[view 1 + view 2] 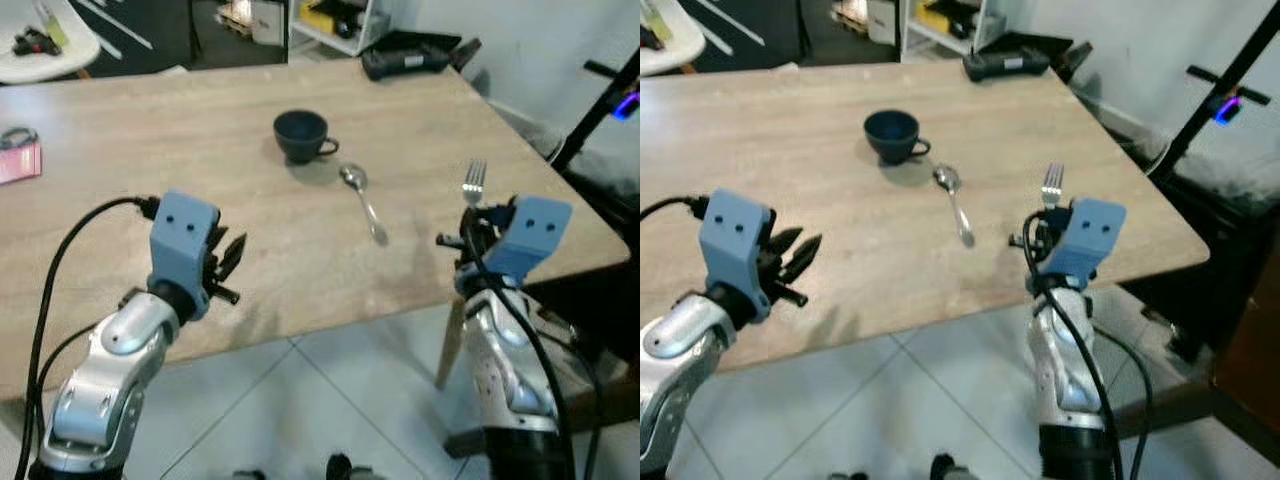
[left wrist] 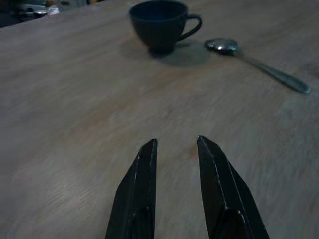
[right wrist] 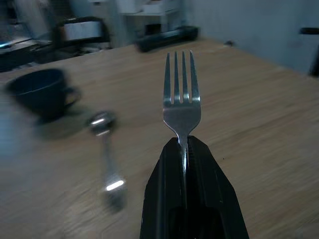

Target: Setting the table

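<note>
So you're mid-way through laying out the cutlery, by the look of it: the right gripper (image 1: 470, 222) has its fingers clenched on the handle of a fork (image 3: 181, 94), and it's holding it up over the near right part of the wooden surface (image 1: 120, 170), not yet set down. The fork's long axis runs straight out along the fingers, tines pointing away from you toward the far side of the surface, handle end buried between the fingers. The dark cup (image 1: 301, 134) sits further in, roughly mid-surface, handle turned to your right, and the spoon (image 1: 364, 202) is lying flat just beside it on the right, bowl end near the cup and handle trailing back toward you at a slight angle. Your left gripper (image 2: 175, 144) hovers low over the near left part of the surface with its fingers released, a small gap between the tips, holding nothing. I'd say the next move is lowering the fork flat onto the surface near the spoon. You'll want to tip the wrist down so the fork goes from pointing out in the air to lying level, keep it roughly parallel with the spoon, and keep clear of the spoon's handle so you don't knock it.
</note>
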